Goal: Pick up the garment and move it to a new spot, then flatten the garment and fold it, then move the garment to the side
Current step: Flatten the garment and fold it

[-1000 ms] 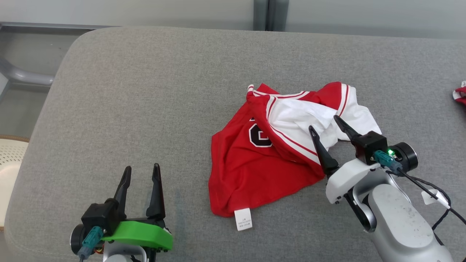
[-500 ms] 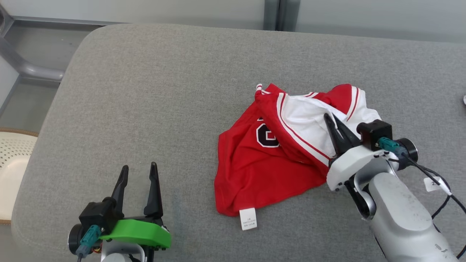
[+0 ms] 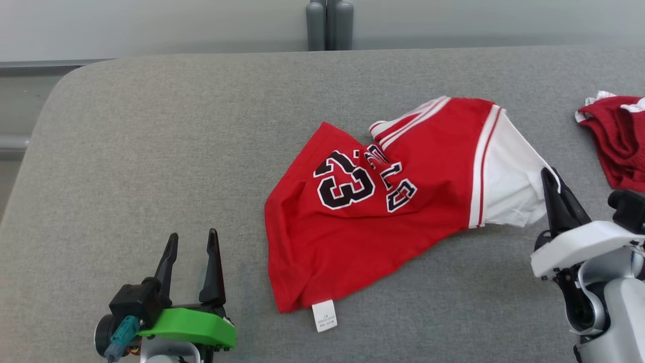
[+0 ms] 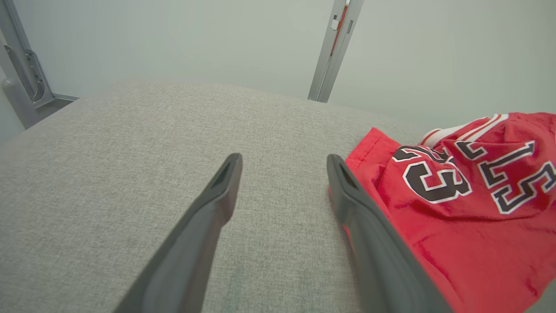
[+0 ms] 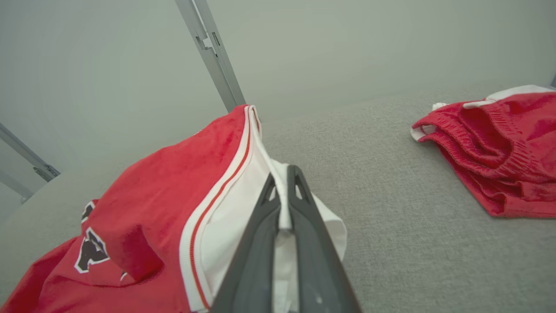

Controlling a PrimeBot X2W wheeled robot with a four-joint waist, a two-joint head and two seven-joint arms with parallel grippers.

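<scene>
Right fingers [image 5: 256, 243] pinch jersey [image 3: 352, 227] white edge | left fingers [image 3: 213, 267] apart, empty

printed in black with a white outline on the red garment [image 3: 363, 237]: the number "23" [image 3: 345, 187], near the garment's middle, tilted. just beside that, toward the garment's white-striped side, crumpled block letters [image 3: 398, 189] in the same black and white; legible only in part, the last two seeming "ls", the rest lost in a fold. sewn at the garment's lower hem, a small white tag [image 3: 324, 316] with rows of fine print, too small to read. same number and letters plain in the left wrist view too.
</scene>
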